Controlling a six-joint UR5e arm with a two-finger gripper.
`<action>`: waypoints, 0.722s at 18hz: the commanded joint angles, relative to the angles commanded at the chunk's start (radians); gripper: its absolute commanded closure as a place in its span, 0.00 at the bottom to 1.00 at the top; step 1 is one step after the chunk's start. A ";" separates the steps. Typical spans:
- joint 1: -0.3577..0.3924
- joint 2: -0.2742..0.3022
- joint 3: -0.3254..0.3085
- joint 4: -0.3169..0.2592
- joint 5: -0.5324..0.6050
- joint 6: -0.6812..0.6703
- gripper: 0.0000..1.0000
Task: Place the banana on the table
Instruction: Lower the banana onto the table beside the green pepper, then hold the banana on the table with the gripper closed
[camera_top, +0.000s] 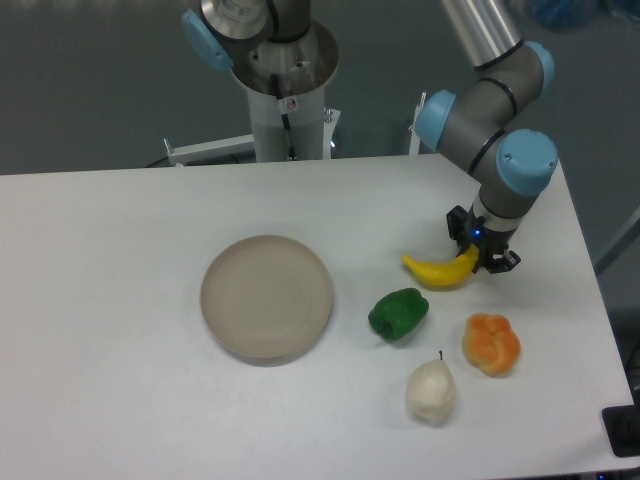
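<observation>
1 banana (439, 270) in gripper (482, 252), 1 plate (266, 296)

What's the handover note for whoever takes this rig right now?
Claw: shut on the banana, holding its right end.
Banana: low over the table, just behind the green pepper, right of the plate. Whether it touches the surface cannot be told.
Done: banana brought down to the tabletop area.
Left: confirm contact, open the claw, retract upward. The orange fruit and the pear sit nearer the front edge, clear of the drop spot.
</observation>
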 joint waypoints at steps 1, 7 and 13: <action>0.000 0.000 0.002 0.000 0.000 0.000 0.66; 0.000 0.000 0.000 0.000 0.002 0.006 0.65; -0.002 -0.002 0.000 0.003 0.006 0.009 0.64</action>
